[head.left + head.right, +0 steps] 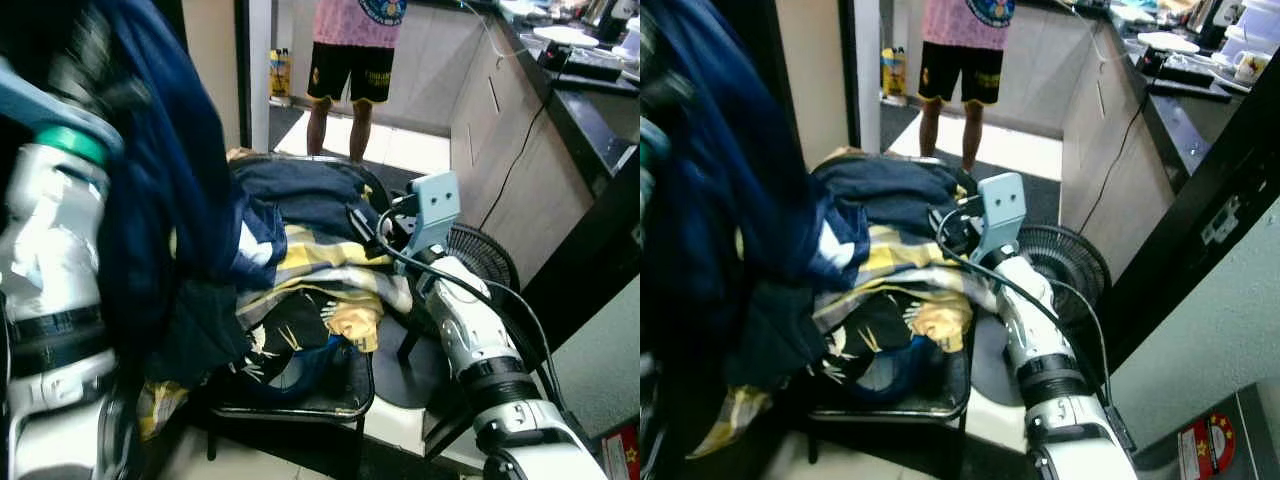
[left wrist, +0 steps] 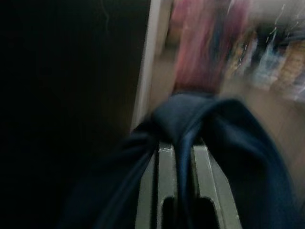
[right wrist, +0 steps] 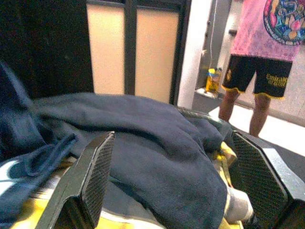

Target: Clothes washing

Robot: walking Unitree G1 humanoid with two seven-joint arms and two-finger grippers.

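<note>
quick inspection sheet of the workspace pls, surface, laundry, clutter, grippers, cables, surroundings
surface: black chair, seat heaped with clothes
job's things: clothes pile, navy, yellow and black; navy garment lifted off the pile's left side
clutter: floor fan beside the chair
grippers: left gripper shut on the navy garment; right gripper open over the pile
cables: black cable along the right arm; cord down the cabinet
surroundings: person standing in the doorway; dark counter with dishes

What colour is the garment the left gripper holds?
Dark navy blue garment, pinched in the left gripper; clearest in left wrist view.
</note>
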